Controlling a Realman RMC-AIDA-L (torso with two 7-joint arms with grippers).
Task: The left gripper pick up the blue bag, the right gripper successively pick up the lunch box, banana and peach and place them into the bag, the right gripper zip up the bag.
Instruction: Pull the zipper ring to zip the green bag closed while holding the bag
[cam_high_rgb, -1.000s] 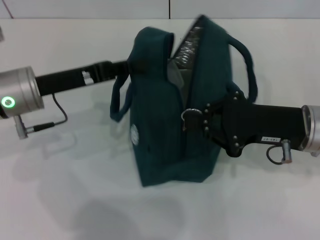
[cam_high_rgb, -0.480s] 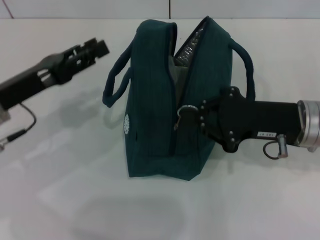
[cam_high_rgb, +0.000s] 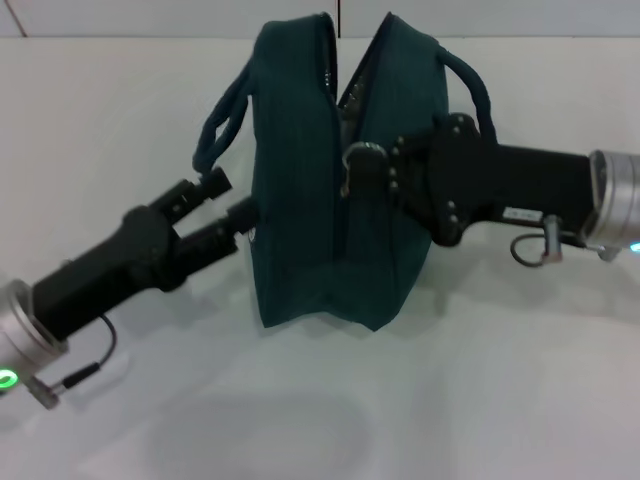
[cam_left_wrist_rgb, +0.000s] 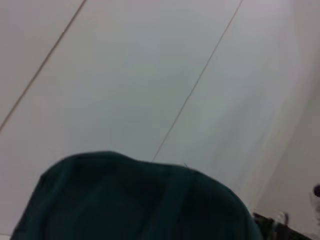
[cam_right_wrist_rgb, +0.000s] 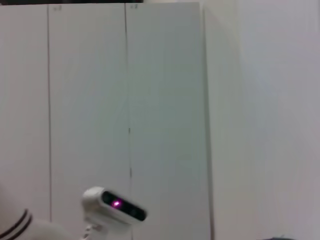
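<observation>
Centrally on my head view, the blue bag (cam_high_rgb: 300, 190) stands upright on the white table (cam_high_rgb: 500, 400), a dark teal fabric tote with two padded loop handles, one at each side of its top. Its zipper runs down the near end face; the upper part gapes, and I can make out a greyish lining inside. A silver ring pull (cam_high_rgb: 357, 158) hangs on the zipper about halfway down.

My right gripper (cam_high_rgb: 372, 170) reaches in from the right and meets the bag at the ring pull; whether its fingers are clamped on the ring I cannot tell.

My left gripper (cam_high_rgb: 228, 198) comes from the lower left with its two fingers spread, one (cam_high_rgb: 208, 185) just beside the bag's left handle (cam_high_rgb: 222, 125), the other near the bag's side wall.

My left wrist view shows the bag's rounded teal top against a pale wall.
</observation>
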